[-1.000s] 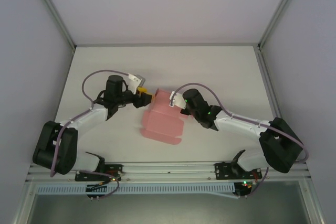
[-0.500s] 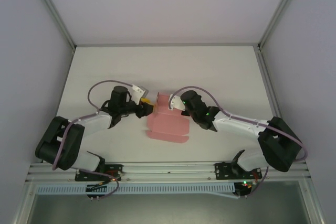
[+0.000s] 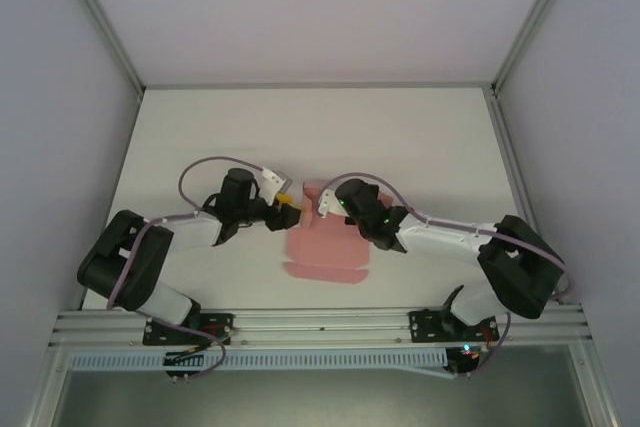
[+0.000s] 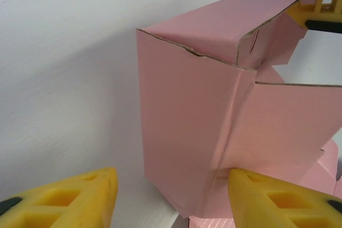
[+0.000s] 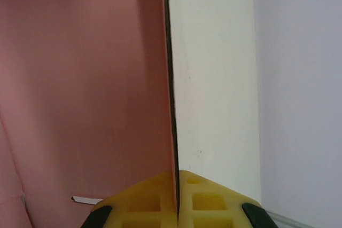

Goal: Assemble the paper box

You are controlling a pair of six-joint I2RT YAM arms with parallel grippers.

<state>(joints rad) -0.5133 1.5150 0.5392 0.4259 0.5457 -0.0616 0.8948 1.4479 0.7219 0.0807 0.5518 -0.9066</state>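
Two arms at work | right jaws: pressed together on an upright card edge of the paper box (image 5: 80,78) | left jaws: spread wide, its folded corner between them | box: half-raised, mid-table (image 3: 420,147), flat panel toward near side

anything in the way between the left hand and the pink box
Nothing visible does. The left hand is open, with the paper box standing its upright folded corner between the fingers on the table. The right hand is shut on a panel edge of the same box.
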